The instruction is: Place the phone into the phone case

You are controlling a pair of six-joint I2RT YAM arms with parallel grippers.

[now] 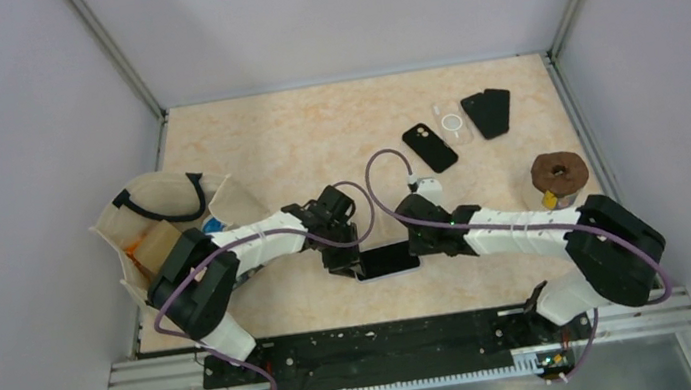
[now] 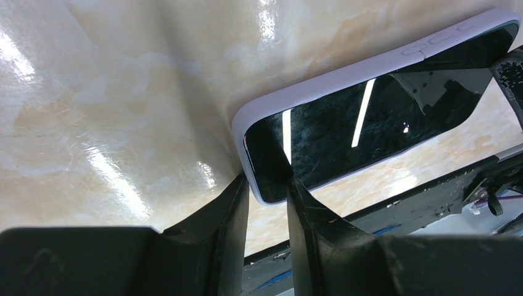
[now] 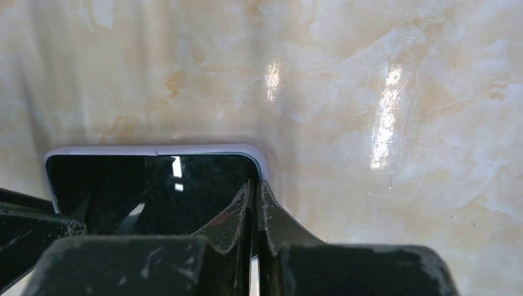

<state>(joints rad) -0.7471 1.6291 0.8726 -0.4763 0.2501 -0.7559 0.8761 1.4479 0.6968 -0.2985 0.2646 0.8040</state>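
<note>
The left hand (image 2: 265, 183) rests, part open, at a corner of the glossy black-glass, lilac-rimmed phone (image 1: 387, 260) at the front of the polished marble-pattern table (image 1: 294, 141). The right hand (image 3: 255, 185), fully closed, sits at another corner. The overhead view shows both.

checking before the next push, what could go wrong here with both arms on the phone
1. The left fingers only rest, part open, at a corner of the phone, so it may pivot or slip free.
2. The right fingers, shut, rest at the other end; a hard push could skid it across the glossy table or unseat it from the pale case.
</note>
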